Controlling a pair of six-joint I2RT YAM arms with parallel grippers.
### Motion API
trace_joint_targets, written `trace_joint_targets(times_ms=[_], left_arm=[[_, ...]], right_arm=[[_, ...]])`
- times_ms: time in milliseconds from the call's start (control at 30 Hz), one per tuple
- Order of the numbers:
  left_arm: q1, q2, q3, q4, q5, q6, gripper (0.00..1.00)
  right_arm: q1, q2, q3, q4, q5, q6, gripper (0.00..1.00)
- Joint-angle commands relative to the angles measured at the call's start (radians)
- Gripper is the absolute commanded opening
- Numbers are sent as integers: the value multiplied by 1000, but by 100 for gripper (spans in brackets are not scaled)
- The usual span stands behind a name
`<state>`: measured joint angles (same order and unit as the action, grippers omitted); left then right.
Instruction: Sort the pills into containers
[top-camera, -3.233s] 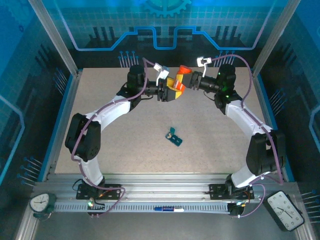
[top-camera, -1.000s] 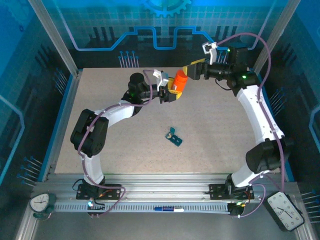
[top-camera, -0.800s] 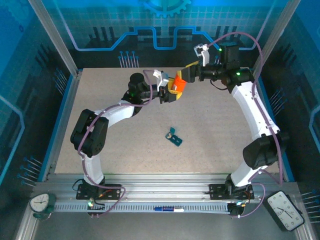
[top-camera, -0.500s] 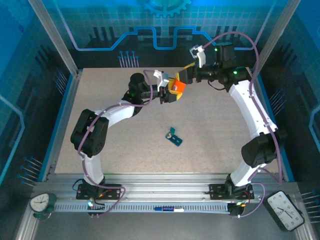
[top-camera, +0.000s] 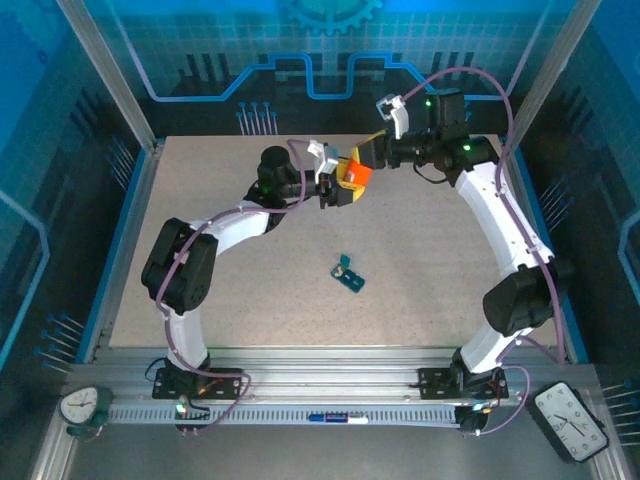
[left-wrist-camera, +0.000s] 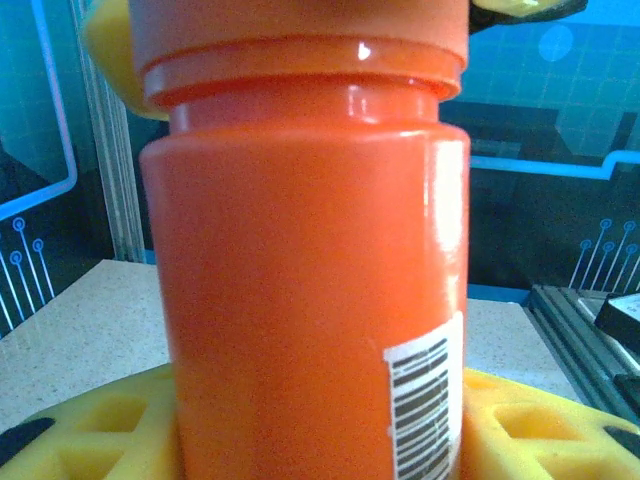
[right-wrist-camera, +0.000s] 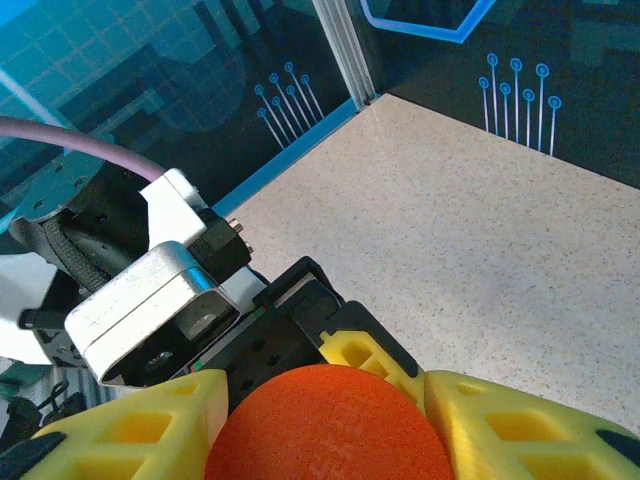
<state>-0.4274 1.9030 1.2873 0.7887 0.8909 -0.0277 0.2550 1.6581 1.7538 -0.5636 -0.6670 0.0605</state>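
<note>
my left gripper (top-camera: 344, 183) clamps the orange bottle (left-wrist-camera: 300, 280), held off the table (top-camera: 200, 260) near its far edge. my right gripper (right-wrist-camera: 322, 405) pinches the bottle's cap (right-wrist-camera: 330, 425). the dark-teal pill box (top-camera: 349, 274) lies mid-table, well apart from both.

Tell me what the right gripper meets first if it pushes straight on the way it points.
The round cap of the orange cylindrical plastic bottle, already between the right gripper's yellow fingers; behind it, likely the left gripper holding the bottle.
</note>
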Motion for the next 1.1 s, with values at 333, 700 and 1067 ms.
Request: trace_joint_targets(times_ms=[333,700,1067], left_arm=[[-3,5,45,124,-21,-79,0],[2,18,56,97,-26,-73,0],[28,42,50,61,57,-78,0]], right_arm=[[122,-98,-260,170,261,289,35],[123,-123,-284,237,303,397,52],[-85,-130,-68,57,-47,145,83]])
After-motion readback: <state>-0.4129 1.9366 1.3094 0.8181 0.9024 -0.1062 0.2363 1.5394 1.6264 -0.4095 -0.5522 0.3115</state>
